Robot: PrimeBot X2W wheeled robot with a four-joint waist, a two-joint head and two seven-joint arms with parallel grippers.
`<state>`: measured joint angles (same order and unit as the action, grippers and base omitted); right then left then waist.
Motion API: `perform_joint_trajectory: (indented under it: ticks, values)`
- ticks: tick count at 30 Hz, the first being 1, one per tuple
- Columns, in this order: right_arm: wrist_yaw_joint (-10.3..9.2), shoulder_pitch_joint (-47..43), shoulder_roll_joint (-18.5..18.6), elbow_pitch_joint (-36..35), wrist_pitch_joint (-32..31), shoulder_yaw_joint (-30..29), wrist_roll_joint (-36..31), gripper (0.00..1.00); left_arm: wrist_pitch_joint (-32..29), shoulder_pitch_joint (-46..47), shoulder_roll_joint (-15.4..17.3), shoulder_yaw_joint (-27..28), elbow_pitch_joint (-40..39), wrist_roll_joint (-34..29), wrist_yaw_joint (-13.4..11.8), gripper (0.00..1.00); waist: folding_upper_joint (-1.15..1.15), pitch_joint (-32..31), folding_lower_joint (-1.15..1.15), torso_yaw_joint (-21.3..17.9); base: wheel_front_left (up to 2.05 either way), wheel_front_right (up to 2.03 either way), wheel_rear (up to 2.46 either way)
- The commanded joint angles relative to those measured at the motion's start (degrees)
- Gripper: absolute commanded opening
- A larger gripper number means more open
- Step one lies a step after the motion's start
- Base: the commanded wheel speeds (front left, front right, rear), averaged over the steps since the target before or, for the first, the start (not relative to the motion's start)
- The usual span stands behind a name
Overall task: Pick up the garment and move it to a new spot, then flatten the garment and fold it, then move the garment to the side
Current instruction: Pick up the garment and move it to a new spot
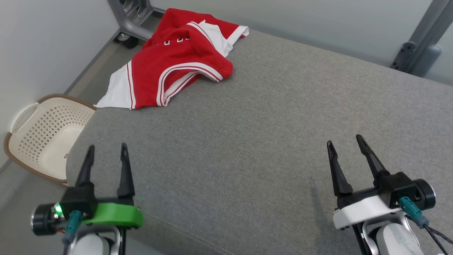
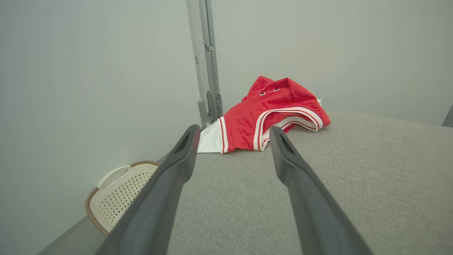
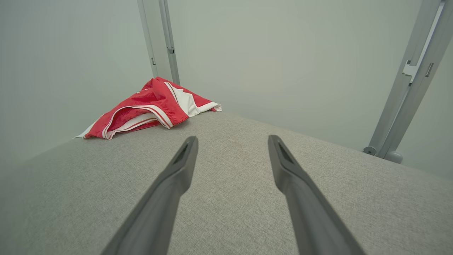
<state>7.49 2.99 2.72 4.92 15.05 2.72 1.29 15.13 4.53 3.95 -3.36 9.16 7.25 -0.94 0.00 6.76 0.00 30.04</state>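
The garment (image 1: 177, 60) is a red sports jersey with white panels and striped trim, lying crumpled at the far left corner of the grey padded table (image 1: 269, 141); one white corner hangs over the left edge. It also appears ahead in the left wrist view as the garment (image 2: 269, 111), and far left in the right wrist view as the garment (image 3: 148, 108). My left gripper (image 1: 107, 150) stands open near the table's front left edge, well short of the jersey, holding nothing. At the front right my right gripper (image 1: 345, 140) is open and holds nothing too.
A cream perforated laundry basket (image 1: 42, 138) with a brown rim sits on the floor left of the table. Grey metal frame posts (image 1: 421, 39) rise behind the table at the far right and another post base (image 1: 131, 21) at the far left. Pale walls close in behind.
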Motion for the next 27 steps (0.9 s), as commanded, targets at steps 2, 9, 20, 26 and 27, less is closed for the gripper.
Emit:
perform_joint_trajectory:
  ticks: [2, 9, 20, 26, 27]
  values:
    - [0.0, 1.6, 0.3, -0.6, 0.2, -0.4, -1.1, 1.0, 0.0, 5.3, 1.4, 1.0, 0.6, -1.1, 0.9, 1.0, 0.0, 3.9, 0.0, -3.5, 0.0, 0.0, 0.0]
    - [-0.01, 6.5, 0.3, -1.6, 0.2, -0.3, -3.6, 1.0, 0.0, 21.6, 8.7, -0.9, 8.2, -6.7, 4.2, 1.0, 0.0, 10.3, 0.0, -9.8, 0.0, 0.0, 0.0]
    - [0.0, 10.7, 0.3, -3.3, 0.2, -2.0, -5.7, 1.0, -4.0, 43.6, 12.5, -4.3, 26.2, -6.7, 7.5, 1.0, 0.0, 18.0, 0.0, -17.4, 0.0, 0.0, 0.0]
    - [0.0, 12.1, 0.3, -4.2, 0.2, -2.4, -6.2, 1.0, -5.9, 48.9, 12.9, -6.5, 35.2, -4.5, 8.2, 1.0, 0.0, 21.3, 0.0, -19.5, 0.0, 0.0, 0.0]
    - [0.0, 12.4, 0.3, -4.3, 0.2, -2.5, -6.2, 1.0, -6.4, 49.5, 13.0, -6.7, 36.8, -3.9, 8.3, 1.0, 0.0, 21.8, 0.0, -19.7, 0.0, 0.0, 0.0]
